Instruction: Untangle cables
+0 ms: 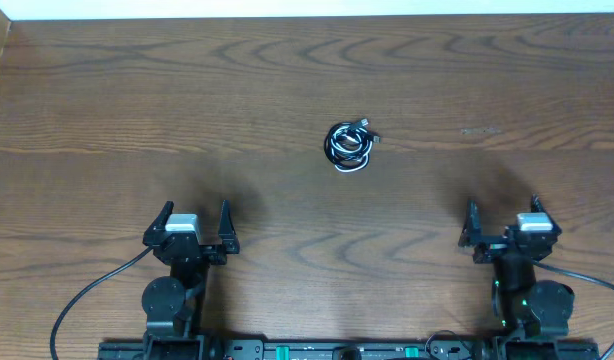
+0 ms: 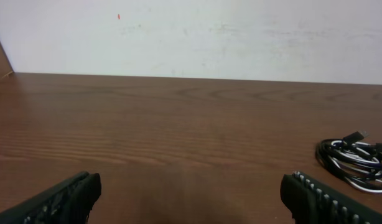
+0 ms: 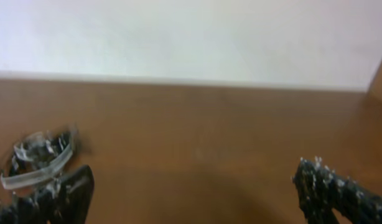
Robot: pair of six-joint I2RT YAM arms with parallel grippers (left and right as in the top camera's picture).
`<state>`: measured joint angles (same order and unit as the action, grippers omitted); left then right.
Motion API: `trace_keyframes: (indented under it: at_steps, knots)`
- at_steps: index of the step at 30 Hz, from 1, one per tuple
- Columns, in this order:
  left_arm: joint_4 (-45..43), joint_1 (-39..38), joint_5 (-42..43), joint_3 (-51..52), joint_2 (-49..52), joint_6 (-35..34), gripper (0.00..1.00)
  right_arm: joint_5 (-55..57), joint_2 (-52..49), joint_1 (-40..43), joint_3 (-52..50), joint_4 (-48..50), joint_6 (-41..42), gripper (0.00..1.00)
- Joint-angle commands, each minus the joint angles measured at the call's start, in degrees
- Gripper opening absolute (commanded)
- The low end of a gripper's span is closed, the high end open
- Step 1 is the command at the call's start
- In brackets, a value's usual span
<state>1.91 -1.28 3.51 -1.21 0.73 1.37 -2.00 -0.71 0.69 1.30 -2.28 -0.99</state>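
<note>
Coiled cables point(image 1: 351, 146) mid-table, ahead between left end effector point(image 1: 194, 217), right end effector point(image 1: 504, 213)

black and white cables point(image 1: 350, 146), brown (wood-grain) table point(image 1: 287, 90)

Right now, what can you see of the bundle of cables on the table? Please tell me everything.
The cables are thin cords, black and white, coiled together into one small round bundle, with a dark plug end sticking out on its far side. It lies flat on the brown wooden table. Only the table touches it.
</note>
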Motion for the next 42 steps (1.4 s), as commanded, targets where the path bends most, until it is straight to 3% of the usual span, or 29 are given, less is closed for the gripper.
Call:
trace_keyframes:
  at_steps: [1, 5, 7, 11, 18, 22, 24, 28, 29, 34, 36, 42]
  knots:
    - [1.90, 0.24, 0.31, 0.98, -0.46, 0.52, 0.98, -15.10, 0.33, 0.39, -0.04, 7.26, 13.88, 0.99]
    - [1.92, 0.24, -1.25, 0.98, -0.46, 1.20, 0.98, -22.25, 0.33, 0.39, -0.02, 24.52, 16.98, 0.99]
    - [1.90, 0.24, -1.20, 0.98, -0.46, 1.16, 0.98, -22.56, 0.33, 0.39, -0.02, 25.33, 18.25, 0.99]
    - [1.07, 0.24, 6.69, 0.96, -0.37, -3.28, 0.98, -22.08, 0.31, 0.39, -0.02, 22.80, 21.42, 0.99]
    - [-14.88, 0.24, 8.13, -2.16, -0.35, -10.56, 0.98, -21.97, 0.31, 0.39, 0.20, 27.56, 22.82, 0.99]
    - [-11.74, 0.24, 9.64, -11.02, 1.49, -10.60, 0.98, -22.27, 0.24, 0.39, 3.69, 30.27, 22.84, 0.99]
    - [-8.04, 0.24, 11.50, -16.92, 4.79, -9.66, 0.98, -22.14, -0.42, 0.39, 6.99, 28.92, 22.58, 0.99]
    - [9.75, 0.24, 16.26, -35.17, 19.26, -4.35, 0.98, -24.04, -7.32, 0.39, 18.21, 19.04, 17.90, 0.99]
    - [24.81, 0.24, 16.46, -47.78, 30.10, -2.03, 0.98, -27.54, -14.29, 0.39, 26.05, 10.34, 15.02, 0.99]
    - [56.48, 0.24, 18.27, -74.16, 55.45, 0.33, 0.98, -39.65, -37.05, 0.39, 48.33, -13.20, 11.78, 0.99]
    - [61.66, 0.24, 23.32, -78.53, 62.88, 0.28, 0.98, -48.65, -47.47, 0.39, 57.48, -22.73, 10.29, 0.99]
    - [63.80, 0.24, 31.04, -78.90, 73.94, -0.13, 0.98, -71.78, -61.77, 0.39, 62.77, -21.73, 13.00, 0.99]
